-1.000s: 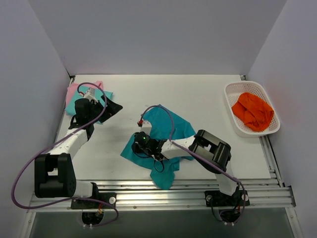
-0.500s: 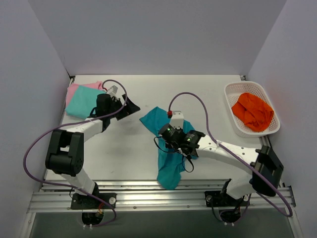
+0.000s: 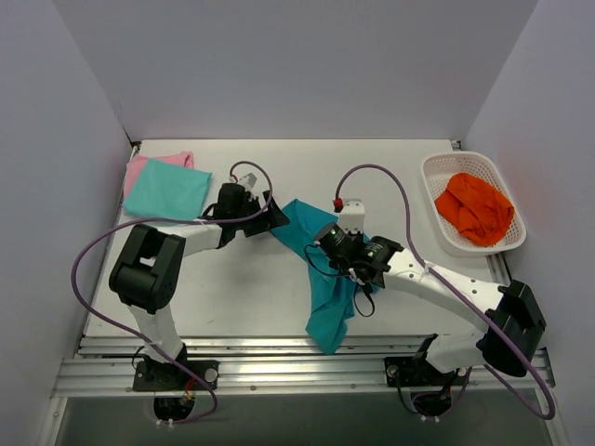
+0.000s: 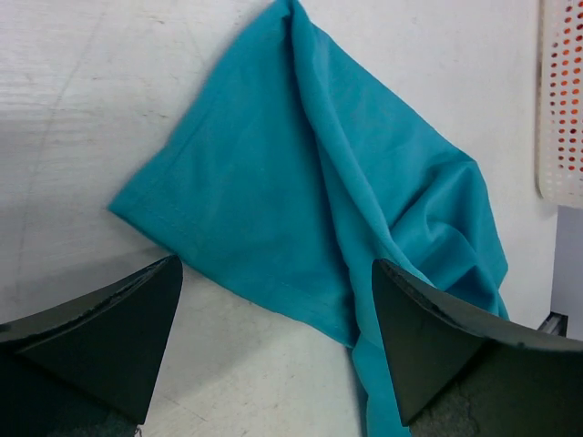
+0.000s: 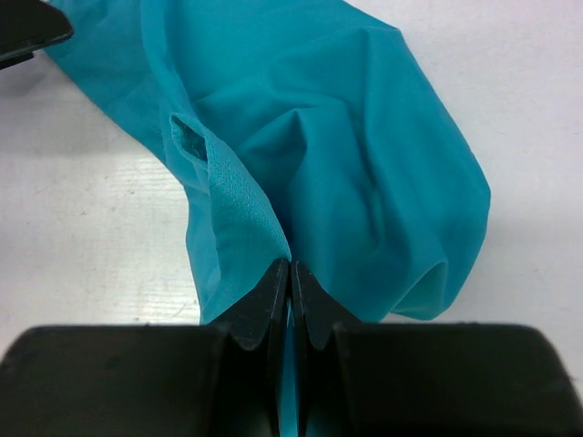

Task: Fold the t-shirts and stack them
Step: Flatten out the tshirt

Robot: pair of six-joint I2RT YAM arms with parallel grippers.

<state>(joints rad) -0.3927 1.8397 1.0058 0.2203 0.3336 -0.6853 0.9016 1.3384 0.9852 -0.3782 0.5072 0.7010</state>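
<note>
Pinching the unfolded teal t-shirt (image 4: 273,182), the right pincer (image 5: 290,269) is holding tight — the left pincer (image 4: 275,269) is hanging wide open — while the aqua t-shirt (image 3: 167,190) and pink t-shirt (image 3: 139,167) are lying folded, stacked.

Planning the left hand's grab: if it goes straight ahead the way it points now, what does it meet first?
The teal shirt: its hemmed edge lies on the table just ahead of the open left hand, in line with the gap between its fingers. Nothing shows in between; depth is unclear.
</note>
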